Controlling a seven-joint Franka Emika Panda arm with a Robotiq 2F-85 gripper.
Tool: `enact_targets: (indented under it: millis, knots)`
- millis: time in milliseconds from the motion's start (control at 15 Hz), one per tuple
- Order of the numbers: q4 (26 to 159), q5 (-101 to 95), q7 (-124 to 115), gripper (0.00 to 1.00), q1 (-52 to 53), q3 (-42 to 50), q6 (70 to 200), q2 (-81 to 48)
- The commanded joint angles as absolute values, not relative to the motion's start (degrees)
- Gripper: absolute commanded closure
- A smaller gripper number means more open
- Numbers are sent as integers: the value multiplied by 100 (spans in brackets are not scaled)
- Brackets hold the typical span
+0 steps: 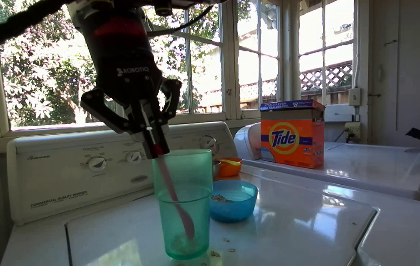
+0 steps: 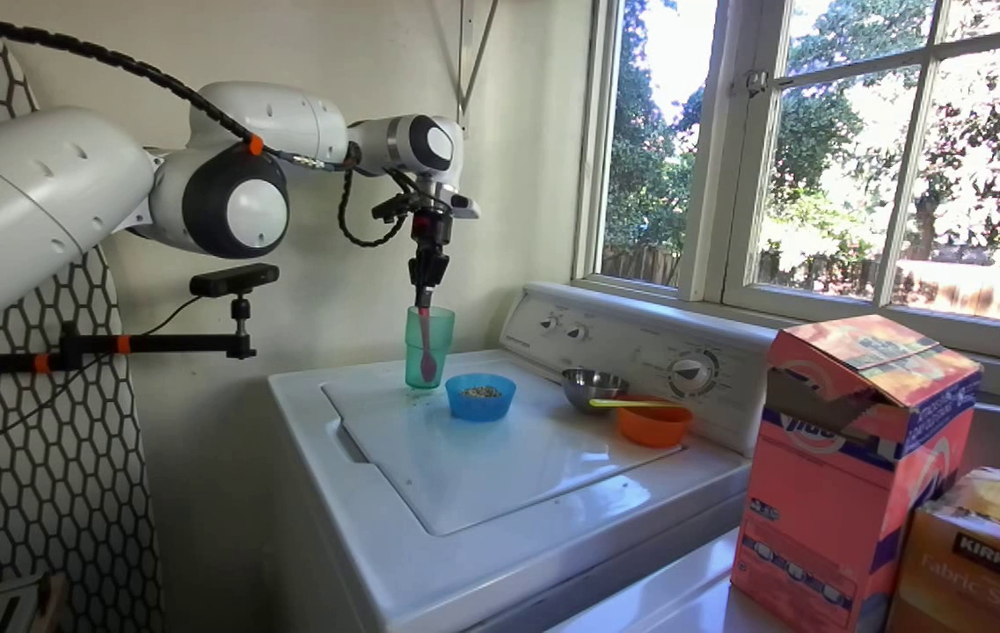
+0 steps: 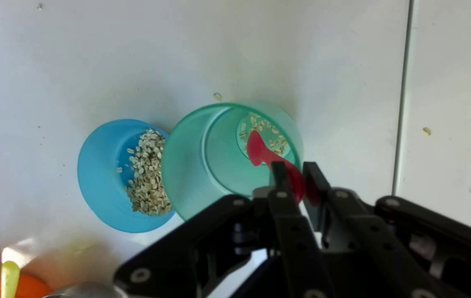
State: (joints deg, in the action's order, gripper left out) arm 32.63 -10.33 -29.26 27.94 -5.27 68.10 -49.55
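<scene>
Pink spoon (image 3: 265, 154): handle pinched in the claw (image 3: 295, 176), which is closed on it; head points down, tilted, inside the green cup (image 1: 198, 181), near the cup's floor (contact not clear). Cup upright on the lid (image 1: 287, 229) of the white washer (image 1: 398, 229), near the wall-side edge; oat flakes (image 3: 278, 145) lie in its base. Loose flakes (image 1: 215, 253) on the lid just beside it. Just past the cup, toward the lid's middle: blue bowl (image 1: 234, 212), oats (image 3: 148, 182) heaped on the side facing the cup; whether the two touch, cannot tell. Farther, by the washer's back edge: steel bowl (image 2: 583, 397) and orange bowl (image 2: 653, 431), side by side, the orange one nearer the back corner away from the wall (image 2: 517, 193), a yellow-green utensil (image 2: 640, 403) lying across its rim. Control panel (image 1: 65, 181) runs along that edge. Farther still: orange Tide box (image 1: 293, 140), lid raised, on a second white machine (image 1: 372, 166), near its edge facing the washer. Beyond the back edges: windows (image 1: 228, 92), foliage (image 1: 47, 81) outside.
</scene>
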Motion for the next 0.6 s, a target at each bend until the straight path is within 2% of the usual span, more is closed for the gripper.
enact_targets:
  millis: [0, 400, 467, 533]
  knots:
    - [2594, -1140, -2770, 97, 3025, -174, 6280, -5402]
    - [2092, -1212, -2692, 97, 3150, 133, 6147, -5766]
    - [2296, -1201, -2697, 62, 3153, 160, 6226, -5657]
    - [2633, -1193, -2720, 60, 3157, 184, 6387, -5472]
